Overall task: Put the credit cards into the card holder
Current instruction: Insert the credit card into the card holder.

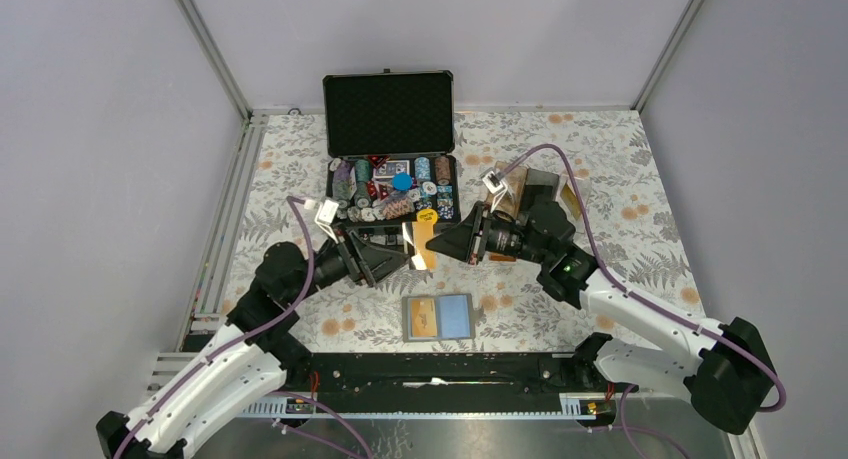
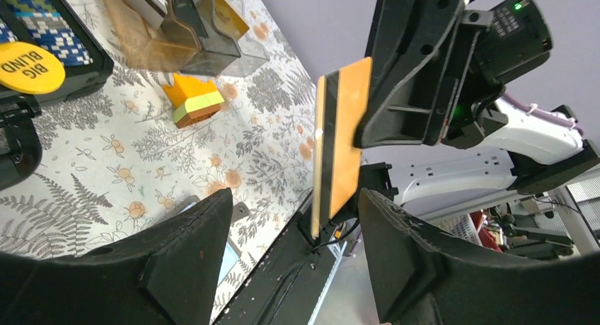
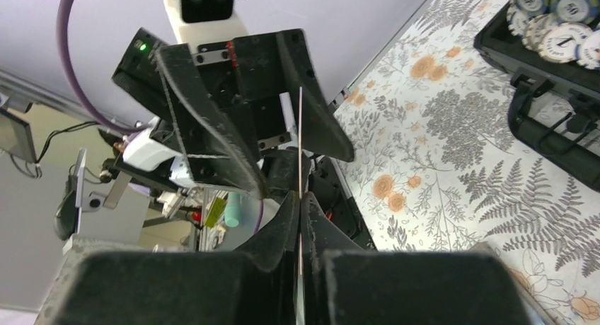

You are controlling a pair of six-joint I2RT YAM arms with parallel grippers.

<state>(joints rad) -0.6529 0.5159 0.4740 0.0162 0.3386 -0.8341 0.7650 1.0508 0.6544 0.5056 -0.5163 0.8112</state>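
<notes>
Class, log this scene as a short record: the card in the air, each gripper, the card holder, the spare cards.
card: orange, upright in mid-air
right gripper: shut on card
left gripper: open, a finger on each side of card
card holder: open flat at near edge of table
spare cards: stacked on table by acrylic box

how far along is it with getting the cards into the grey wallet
Done: one orange card seems to lie in the open flat grey bifold card holder. In hand: the right gripper pinches another orange plastic card upright, between the fingers of the open left gripper. Left: seating it, plus the orange, yellow and green card stack on the table.
</notes>
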